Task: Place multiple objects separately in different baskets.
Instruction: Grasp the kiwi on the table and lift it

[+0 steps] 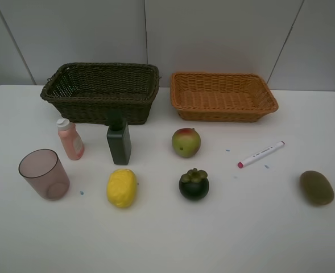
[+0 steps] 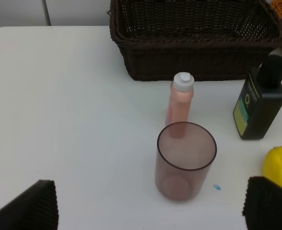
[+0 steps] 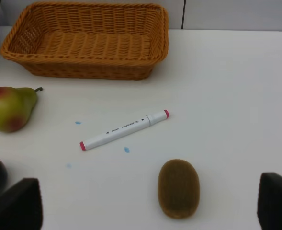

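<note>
Atm left claw [image 2: 150, 211] spread wide, nothing in it, tinted cup [image 2: 186, 160] upright on counter [image 2: 59, 96] just ahead; right claw [image 3: 145, 206] same deal w/ brown kiwi [image 3: 179, 188] nearby.

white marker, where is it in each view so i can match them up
Exterior high: white marker right of the pear, in front of the orange basket.
Left wrist: not in it.
Right wrist: white marker between the orange basket and the kiwi.
Shared landmark: orange basket.

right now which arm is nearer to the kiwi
Right. The right fingers sit open just short of the kiwi, one either side. The left fingers flank the tinted cup, at the table's opposite end.
</note>
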